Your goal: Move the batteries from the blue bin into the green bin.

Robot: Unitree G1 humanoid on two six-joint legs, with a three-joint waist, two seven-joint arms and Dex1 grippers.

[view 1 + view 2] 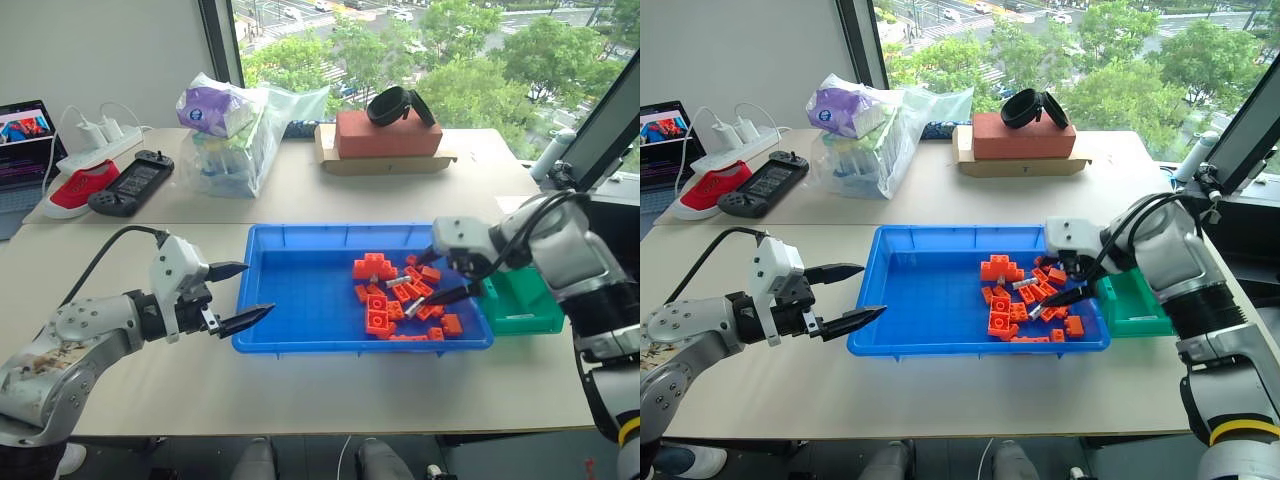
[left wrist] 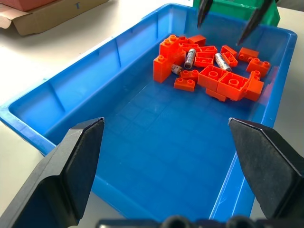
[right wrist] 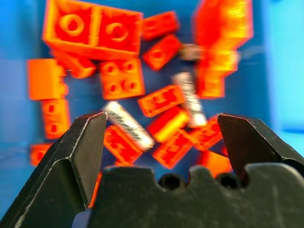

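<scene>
A: Right gripper (image 1: 443, 270)?
B: Jaws spread wide, nothing held, hanging over the orange bricks (image 1: 392, 300) in the blue bin (image 1: 300, 320). Two batteries (image 3: 127, 124) lie among the bricks directly beneath it.
A: Green bin (image 1: 522, 305)?
B: Just beyond that gripper, against the blue bin's end.
A: Left gripper (image 1: 245, 291)?
B: Open, empty, at the blue bin's other end, over the table (image 1: 300, 400).

Only a "T" on cardboard tray (image 2: 52, 16) under brick; nothing else legible.
</scene>
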